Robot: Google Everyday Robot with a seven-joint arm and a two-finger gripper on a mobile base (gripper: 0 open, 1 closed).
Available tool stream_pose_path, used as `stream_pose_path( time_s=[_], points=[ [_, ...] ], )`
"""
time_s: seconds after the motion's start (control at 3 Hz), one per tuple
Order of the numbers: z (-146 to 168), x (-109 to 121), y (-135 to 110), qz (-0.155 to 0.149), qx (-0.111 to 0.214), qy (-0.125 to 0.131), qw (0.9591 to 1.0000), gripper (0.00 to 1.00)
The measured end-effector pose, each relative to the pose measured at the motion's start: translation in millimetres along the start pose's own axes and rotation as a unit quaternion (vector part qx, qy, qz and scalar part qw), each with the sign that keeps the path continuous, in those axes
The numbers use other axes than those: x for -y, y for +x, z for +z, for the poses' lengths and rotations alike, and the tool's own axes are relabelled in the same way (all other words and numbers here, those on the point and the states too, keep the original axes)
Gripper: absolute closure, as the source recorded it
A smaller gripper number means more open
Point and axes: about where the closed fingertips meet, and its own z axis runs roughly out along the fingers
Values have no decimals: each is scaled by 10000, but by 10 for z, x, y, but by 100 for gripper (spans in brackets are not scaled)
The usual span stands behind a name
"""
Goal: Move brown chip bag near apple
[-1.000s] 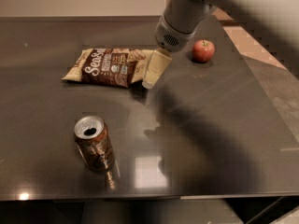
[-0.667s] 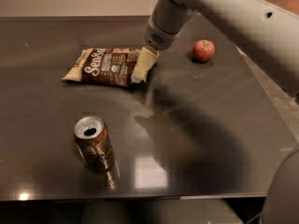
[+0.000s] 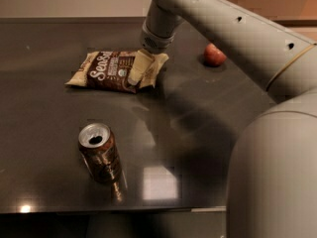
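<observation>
Jaws: parted or clenched, cannot tell from this view. The gripper is down on the right portion of the brown chip bag, its pale tip at or on the foil near the bag's front edge.

Near: soda can stands upright at the front left of the counter, top opened. It is well apart from the bag and off the line between bag and apple (no obstacle, as I judge it).

Middle: bag lies flat, lettering up, long axis roughly left to right, left of centre. Its tan right end shows just past the gripper. The arm comes in from the upper right, above the counter.

Far: apple sits toward the back right, close under the arm's edge in this view. It is well apart from the bag, with bare counter between them.

Progress: early, by my reading. Approach looks done and contact with the bag seems made, but the bag shows no lift and has not yet gone toward the apple.

Left to do: secure the hold, bring the bag right and back, set it just beside the apple, let go. Risk: the apple is round and may roll if nudged.
</observation>
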Motion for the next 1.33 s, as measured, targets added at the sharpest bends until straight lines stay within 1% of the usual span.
stream_pose_path(
  time_s=[0.33, 0.67, 1.0, 1.33],
  points=[
    [86, 16, -17, 65, -186, 7, 9998, 18],
    [58, -26, -26, 7, -257, -27, 9997, 41],
    [-33, -99, -10, -110, -256, -75, 9996, 65],
    [-206, -132, 46, -247, -208, -38, 9995, 87]
  ],
)
